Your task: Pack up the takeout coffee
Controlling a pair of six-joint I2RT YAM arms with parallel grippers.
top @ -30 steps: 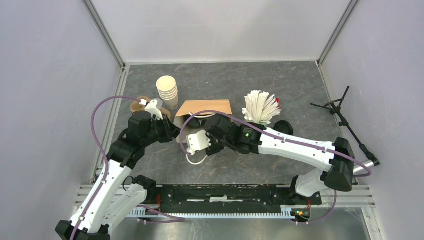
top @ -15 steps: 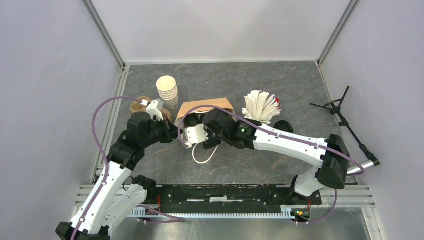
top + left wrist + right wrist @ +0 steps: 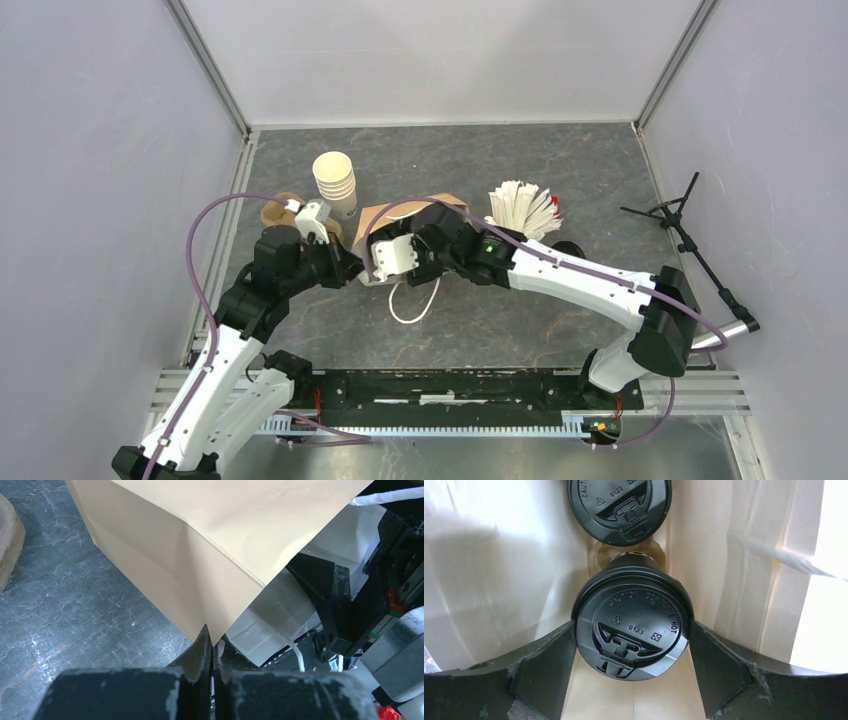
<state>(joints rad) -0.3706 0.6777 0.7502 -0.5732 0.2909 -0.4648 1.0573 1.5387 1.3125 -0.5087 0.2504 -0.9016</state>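
Top view: brown paper bag (image 3: pixel 385 213) mid-table, toward the far edge. Dark marbled table (image 3: pixel 560 170), pale walls close on three sides. Left gripper (image 3: pixel 350 271) at the bag's left lip. Right gripper sunk in the bag's mouth, fingers hidden here.

Left wrist: fingers pressed together, pinching the bag's corner edge. Thin paper, so likely to tear or slip free under a tug, collapsing the mouth.

Right wrist: right gripper (image 3: pixel 633 630) clamped on the held coffee cup (image 3: pixel 633 605) inside the bag, just beside the second coffee cup (image 3: pixel 619 500). Risk of bumping that one, or of tipping if released unseated.
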